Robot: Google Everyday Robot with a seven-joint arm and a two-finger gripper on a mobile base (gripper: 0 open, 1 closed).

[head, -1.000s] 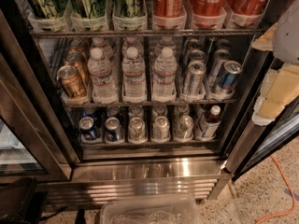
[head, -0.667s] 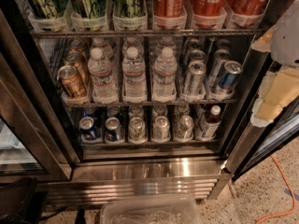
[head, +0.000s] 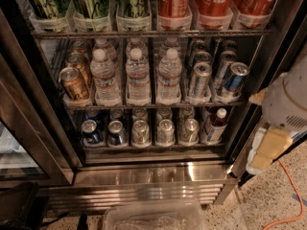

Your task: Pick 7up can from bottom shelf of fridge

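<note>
The fridge (head: 153, 174) stands open with a steel frame and a dark interior. Its bottom shelf (head: 148, 147) holds a front row of short cans. Three pale green-silver 7up cans (head: 165, 131) stand in the middle lanes, with two blue cans (head: 91, 132) to their left and a small dark bottle (head: 214, 125) to their right. My gripper (head: 271, 147), white and cream, hangs at the right edge, outside the fridge. It is to the right of the bottom shelf, apart from the cans, and holds nothing that I can see.
The middle rack holds water bottles (head: 138, 78), gold cans (head: 74, 83) and slim silver-blue cans (head: 232, 80). Cola cans (head: 213, 1) stand on the rack above. A clear plastic bin (head: 153, 217) sits on the floor in front. An orange cable (head: 290, 190) lies at the lower right.
My gripper and arm have moved down along the right edge, from middle-rack height to bottom-shelf height. Nothing in the fridge has moved.
</note>
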